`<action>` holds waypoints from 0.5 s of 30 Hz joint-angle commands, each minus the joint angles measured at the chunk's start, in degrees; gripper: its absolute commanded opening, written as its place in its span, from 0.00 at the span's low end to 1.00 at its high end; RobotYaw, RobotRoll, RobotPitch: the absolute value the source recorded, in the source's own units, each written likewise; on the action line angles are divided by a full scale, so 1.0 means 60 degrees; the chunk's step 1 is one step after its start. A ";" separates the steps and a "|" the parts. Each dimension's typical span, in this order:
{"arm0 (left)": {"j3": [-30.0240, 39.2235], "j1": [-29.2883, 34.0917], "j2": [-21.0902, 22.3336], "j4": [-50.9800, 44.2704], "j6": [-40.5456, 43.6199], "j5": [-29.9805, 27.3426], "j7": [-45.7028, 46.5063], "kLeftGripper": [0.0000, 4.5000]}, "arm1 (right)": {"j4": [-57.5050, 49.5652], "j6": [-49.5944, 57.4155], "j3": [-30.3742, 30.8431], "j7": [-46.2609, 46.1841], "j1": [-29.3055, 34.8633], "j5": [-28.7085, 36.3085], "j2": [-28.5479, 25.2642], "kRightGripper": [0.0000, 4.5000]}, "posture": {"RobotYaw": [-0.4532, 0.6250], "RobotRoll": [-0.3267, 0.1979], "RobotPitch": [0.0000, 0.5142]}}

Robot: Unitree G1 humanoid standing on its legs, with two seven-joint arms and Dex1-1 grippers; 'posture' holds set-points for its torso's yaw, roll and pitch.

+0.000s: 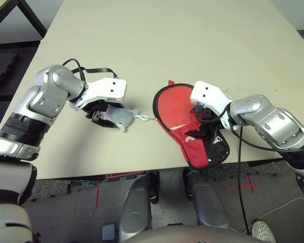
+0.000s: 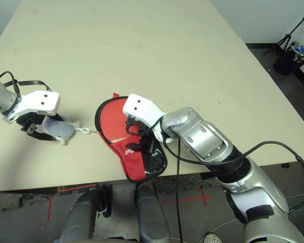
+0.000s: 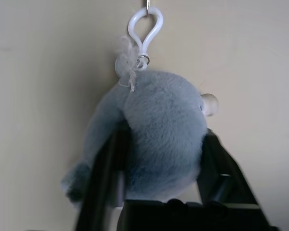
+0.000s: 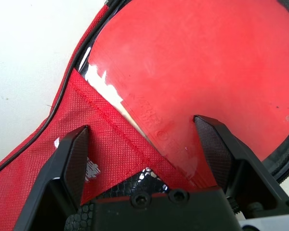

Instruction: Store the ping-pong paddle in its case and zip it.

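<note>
The red case lies near the table's front edge. The ping-pong paddle rests inside it, and its red face shows past the case's fabric flap. My right gripper hovers over the case, open, with its fingers spread above the paddle face and the flap. To the left, a small grey plush lump is between my left gripper's fingers, joined by a white clip and string to the case's edge. My left gripper is closing on the plush, with a black finger at each side.
The beige table stretches wide behind both arms. The case's narrow end lies close to the front edge. A black cable hangs from my right forearm down past the edge.
</note>
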 commanded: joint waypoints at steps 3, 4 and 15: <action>-0.0099 -0.0253 -0.0445 0.0624 -0.0136 0.0377 0.0250 0.18 | 0.0235 0.0249 0.0254 0.0001 0.0205 -0.0118 0.0075 1.00 | 0.36 0.62 0.49; -0.0065 -0.0516 -0.0636 0.0979 -0.0302 0.0493 0.0492 0.12 | 0.0240 0.0246 0.0263 0.0002 0.0206 -0.0131 0.0085 1.00 | 0.36 0.62 0.49; -0.0097 -0.3759 -0.3283 0.7073 -0.3357 0.2416 0.4989 0.04 | 0.0411 0.0158 0.0392 0.0062 0.0201 -0.0378 0.0235 1.00 | 0.37 0.62 0.49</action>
